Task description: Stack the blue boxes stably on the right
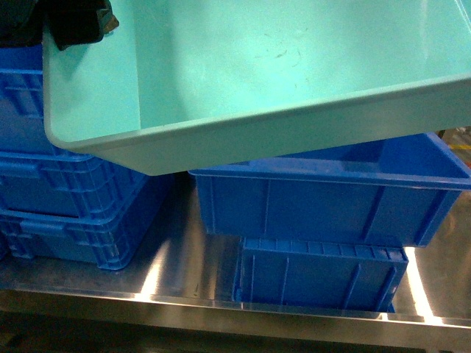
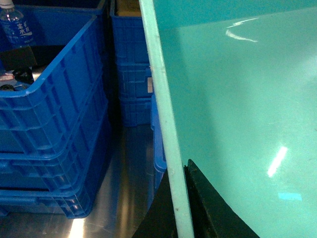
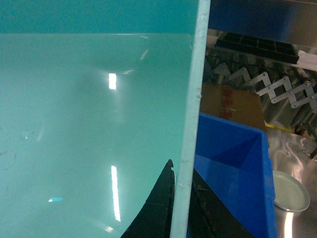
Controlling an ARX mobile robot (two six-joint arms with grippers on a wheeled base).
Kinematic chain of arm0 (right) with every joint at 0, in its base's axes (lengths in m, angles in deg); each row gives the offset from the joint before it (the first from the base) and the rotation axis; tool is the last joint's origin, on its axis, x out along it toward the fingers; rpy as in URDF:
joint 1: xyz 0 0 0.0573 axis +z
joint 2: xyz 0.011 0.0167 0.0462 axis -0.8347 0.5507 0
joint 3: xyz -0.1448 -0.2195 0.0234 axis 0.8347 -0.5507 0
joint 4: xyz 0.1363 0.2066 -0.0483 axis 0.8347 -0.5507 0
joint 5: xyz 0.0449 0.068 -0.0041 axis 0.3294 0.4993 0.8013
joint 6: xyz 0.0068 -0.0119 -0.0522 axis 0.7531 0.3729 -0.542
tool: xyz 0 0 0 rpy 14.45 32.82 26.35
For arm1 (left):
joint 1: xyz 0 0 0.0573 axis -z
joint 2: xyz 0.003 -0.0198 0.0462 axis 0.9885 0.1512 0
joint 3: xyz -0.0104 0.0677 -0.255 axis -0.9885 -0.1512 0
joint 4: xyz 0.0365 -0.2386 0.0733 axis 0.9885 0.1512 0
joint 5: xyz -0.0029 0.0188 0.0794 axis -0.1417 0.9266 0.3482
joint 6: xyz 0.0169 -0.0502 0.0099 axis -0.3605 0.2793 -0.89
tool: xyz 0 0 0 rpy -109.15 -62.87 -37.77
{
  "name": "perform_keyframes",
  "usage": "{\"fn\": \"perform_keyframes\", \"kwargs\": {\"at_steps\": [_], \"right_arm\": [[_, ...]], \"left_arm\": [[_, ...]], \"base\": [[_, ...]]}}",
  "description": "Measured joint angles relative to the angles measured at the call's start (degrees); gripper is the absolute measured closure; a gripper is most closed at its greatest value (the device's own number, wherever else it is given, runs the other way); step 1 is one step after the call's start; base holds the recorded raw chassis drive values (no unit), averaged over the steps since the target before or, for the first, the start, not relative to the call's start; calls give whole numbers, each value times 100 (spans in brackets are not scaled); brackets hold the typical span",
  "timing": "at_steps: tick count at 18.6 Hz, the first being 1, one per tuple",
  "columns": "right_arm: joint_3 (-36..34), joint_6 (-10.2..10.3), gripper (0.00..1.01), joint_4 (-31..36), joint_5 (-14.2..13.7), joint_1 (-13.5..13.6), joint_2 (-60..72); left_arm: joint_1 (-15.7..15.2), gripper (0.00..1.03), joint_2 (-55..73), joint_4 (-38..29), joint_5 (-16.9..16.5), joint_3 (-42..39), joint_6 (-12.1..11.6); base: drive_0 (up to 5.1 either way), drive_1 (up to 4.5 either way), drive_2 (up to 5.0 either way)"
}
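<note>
The light turquoise tub hangs tilted in the air and fills the top of the head view, its low corner at the left. My left gripper is shut on the tub's left rim, with one black finger inside the wall and one outside. My right gripper is shut on the opposite rim in the same way. The left gripper's dark body shows at the tub's far left corner. Right below the tub stands the royal-blue crate, open side up, on a smaller blue crate.
A stack of ribbed blue crates stands at the left on the steel table, with a water bottle in the top one. More blue crates stand behind. A cardboard box lies behind the royal-blue crate, and a white bowl lies right of it.
</note>
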Motion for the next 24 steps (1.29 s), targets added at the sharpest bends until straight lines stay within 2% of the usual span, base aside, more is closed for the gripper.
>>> {"fn": "perform_keyframes", "kwargs": {"at_steps": [11, 16, 22, 24], "right_arm": [[2, 2, 94, 0, 2, -2, 4], [2, 4, 94, -22, 0, -4, 24], [2, 4, 94, -20, 2, -4, 24], [2, 2, 94, 2, 2, 0, 13]], "left_arm": [[-9, 101, 4, 0, 0, 0, -2], [-4, 101, 17, 2, -17, 0, 0], [-4, 101, 24, 9, -4, 0, 0], [-9, 101, 9, 4, -2, 0, 0]], "base": [[-19, 374, -412], [-133, -133, -133], [-1, 30, -32], [275, 175, -483]]}}
